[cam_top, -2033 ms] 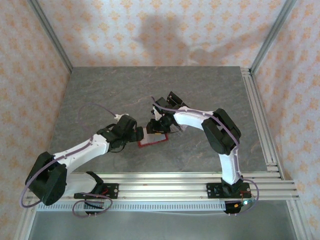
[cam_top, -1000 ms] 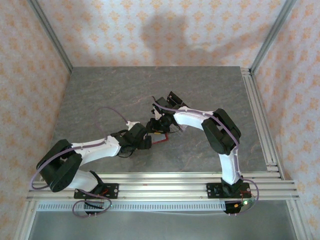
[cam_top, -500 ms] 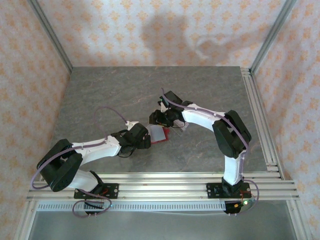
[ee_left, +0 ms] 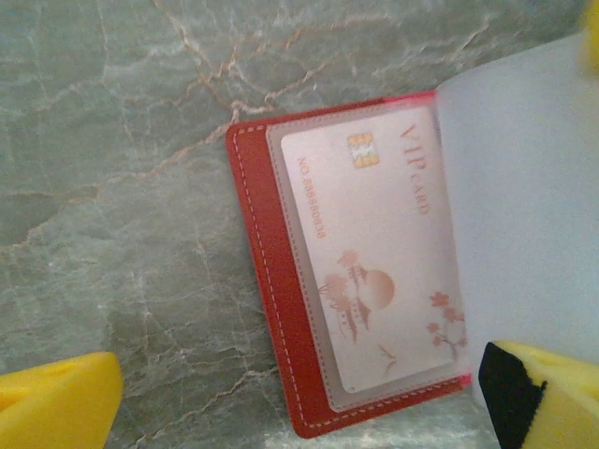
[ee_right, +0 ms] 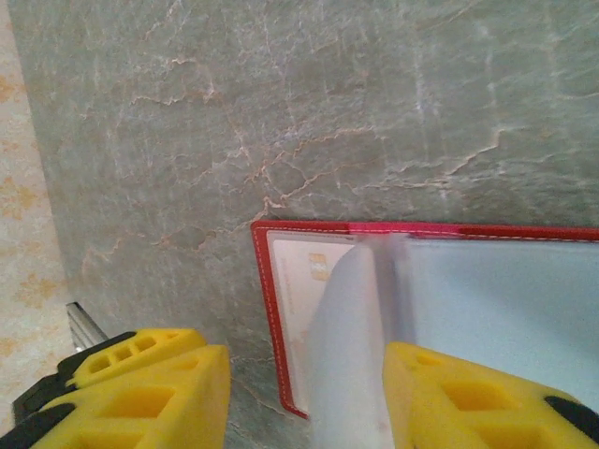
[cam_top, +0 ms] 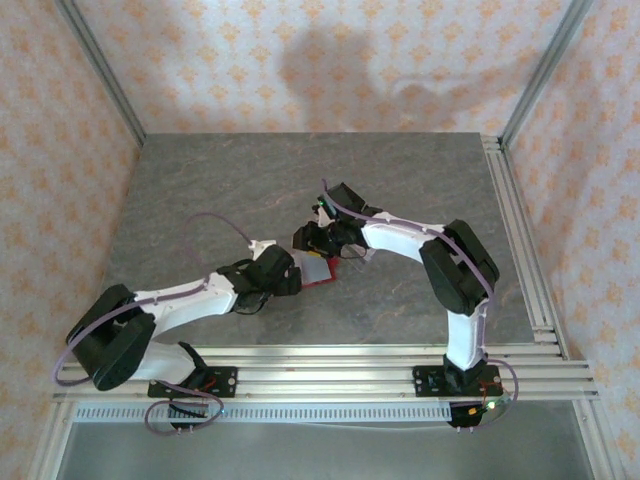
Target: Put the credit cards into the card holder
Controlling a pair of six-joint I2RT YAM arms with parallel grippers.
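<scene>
Left arm has closed in: my left pincer (ee_left: pixel 295 398), jaws wide, straddles the open wallet (ee_left: pixel 267 281), one card (ee_left: pixel 374 262) already sleeved. My right pincer (ee_right: pixel 304 393), jaws apart, flanks its limp leaf (ee_right: pixel 348 346). Card likely thin, stiff, slick: pinch edges.

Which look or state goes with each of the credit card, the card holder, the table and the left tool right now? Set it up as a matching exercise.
Things:
1. credit card
2. card holder
3. table
4. left tool

States:
A. grey, veined like stone
B. red, lying open
C. yellow fingers spread wide apart
D. pinkish, tucked in a clear pocket

Pairs: 1-D, 2-B, 3-A, 4-C
</scene>
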